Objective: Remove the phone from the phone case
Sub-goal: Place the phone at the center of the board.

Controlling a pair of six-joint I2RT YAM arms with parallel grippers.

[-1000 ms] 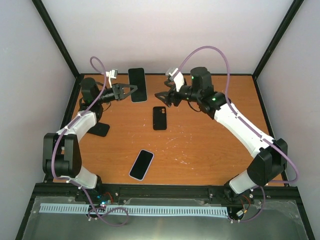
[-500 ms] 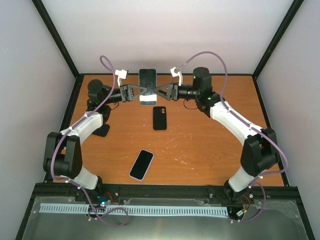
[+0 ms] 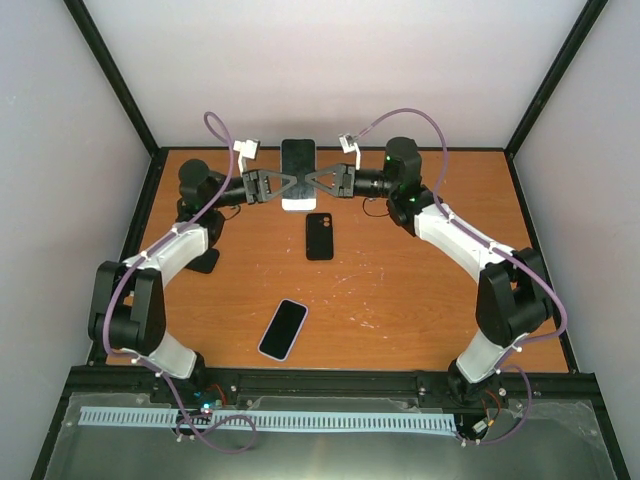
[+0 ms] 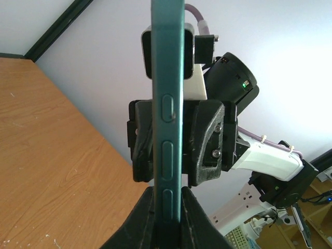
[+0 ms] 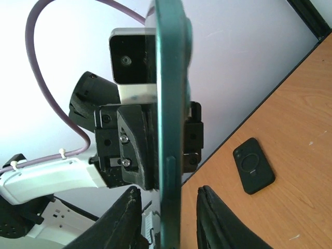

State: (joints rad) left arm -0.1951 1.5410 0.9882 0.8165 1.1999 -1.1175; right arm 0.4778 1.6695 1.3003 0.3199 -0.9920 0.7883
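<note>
Slim phone in teal case (image 3: 298,160) aloft over far middle of orange desk (image 3: 400,280), long axis crosswise between arms | left end effector (image 3: 288,185) clamps one long edge | right end effector (image 3: 310,183) straddles opposite edge, jaws apart, not gripping.

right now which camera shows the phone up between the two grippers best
Top external: the whole phone shows face-on, with the left gripper and right gripper at its long edges. The left wrist view gives only a teal edge with side buttons; the right wrist view gives only the opposite edge.
</note>
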